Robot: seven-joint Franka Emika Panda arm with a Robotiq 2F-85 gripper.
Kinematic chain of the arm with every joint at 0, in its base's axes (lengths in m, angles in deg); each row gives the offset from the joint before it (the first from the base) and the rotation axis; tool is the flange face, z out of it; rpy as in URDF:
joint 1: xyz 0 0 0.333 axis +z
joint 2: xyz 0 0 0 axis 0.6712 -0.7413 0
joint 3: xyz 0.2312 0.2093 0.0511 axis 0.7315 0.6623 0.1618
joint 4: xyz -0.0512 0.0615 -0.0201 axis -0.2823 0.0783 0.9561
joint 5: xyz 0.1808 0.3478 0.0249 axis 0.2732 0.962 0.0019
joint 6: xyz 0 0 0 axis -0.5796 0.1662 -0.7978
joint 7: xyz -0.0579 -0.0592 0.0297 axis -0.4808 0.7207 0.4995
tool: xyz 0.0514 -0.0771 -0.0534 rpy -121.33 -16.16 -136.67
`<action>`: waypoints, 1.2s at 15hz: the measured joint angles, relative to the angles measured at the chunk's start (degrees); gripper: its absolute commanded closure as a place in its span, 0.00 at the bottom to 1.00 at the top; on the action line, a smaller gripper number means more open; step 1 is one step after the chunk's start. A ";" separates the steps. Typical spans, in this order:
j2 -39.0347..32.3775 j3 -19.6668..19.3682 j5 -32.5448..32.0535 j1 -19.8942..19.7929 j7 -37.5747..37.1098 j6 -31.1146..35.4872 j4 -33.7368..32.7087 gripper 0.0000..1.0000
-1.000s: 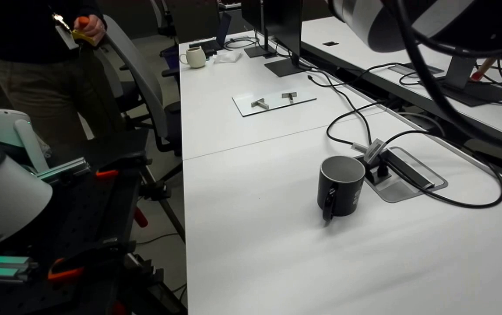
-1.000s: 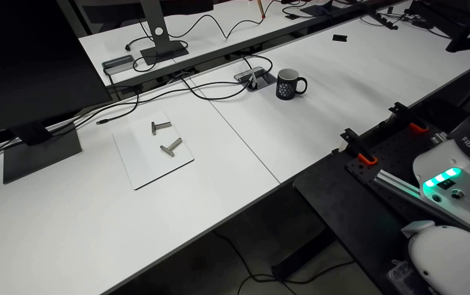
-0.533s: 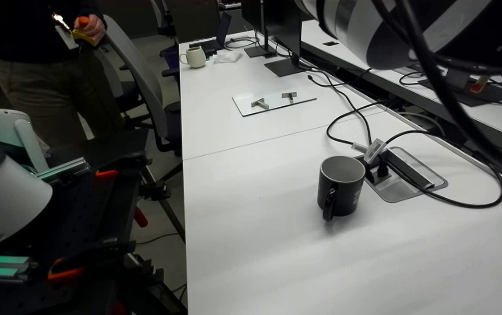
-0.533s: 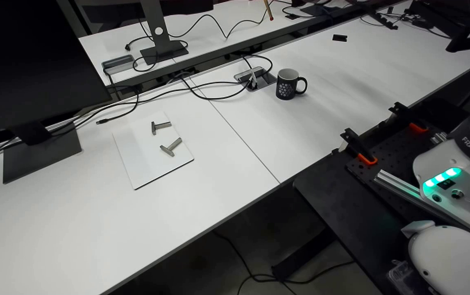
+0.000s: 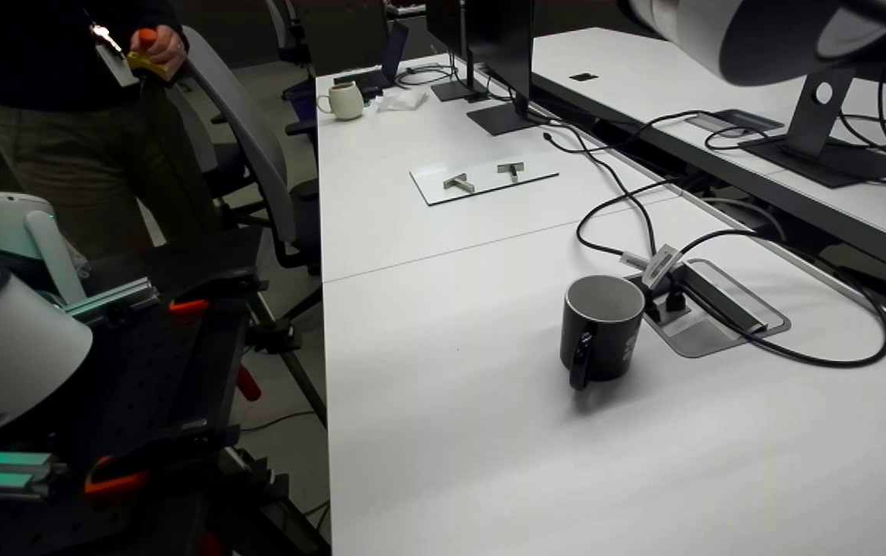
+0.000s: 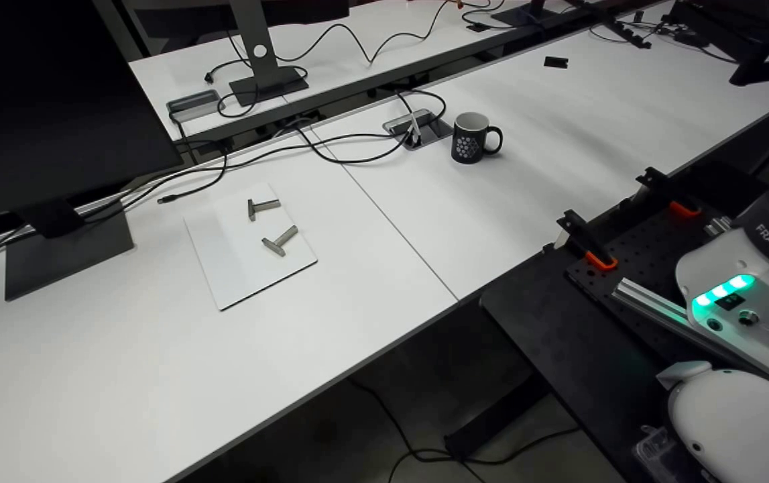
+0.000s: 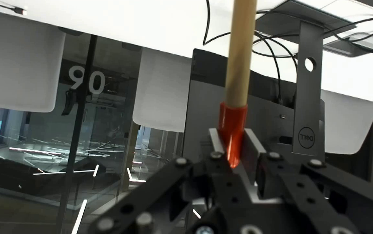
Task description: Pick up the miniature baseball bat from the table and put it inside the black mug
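Shifted: our slim, red-ended wooden bat [image 7: 239,71], end-gripped by the pincer [image 7: 235,139], long axis outward; black cylindrical mug [image 6: 468,149] below, apart.

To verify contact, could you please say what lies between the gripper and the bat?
Nothing: the wrist view shows the gripper pinching the bat by its red end.

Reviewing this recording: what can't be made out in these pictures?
Miniature baseball bat: far end cut off by the wrist view's top edge.
Jaws, shut on its near end: out of frame in both exterior views.
Black mug: inner bottom hidden by its near wall in both exterior views.
Person: head cut off by an exterior view's top edge.
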 measured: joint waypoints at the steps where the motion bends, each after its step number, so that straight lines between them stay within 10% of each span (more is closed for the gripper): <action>1: 0.10 -0.01 0.57 0.09 1.31 0.00 -0.57 0.93; 5: 0.17 0.84 2.93 0.19 2.61 -0.05 -0.38 0.93; 6: 0.08 1.35 3.27 0.17 2.47 -0.04 0.61 0.70; 18: -0.28 3.23 3.69 -0.50 2.07 -0.01 3.81 0.70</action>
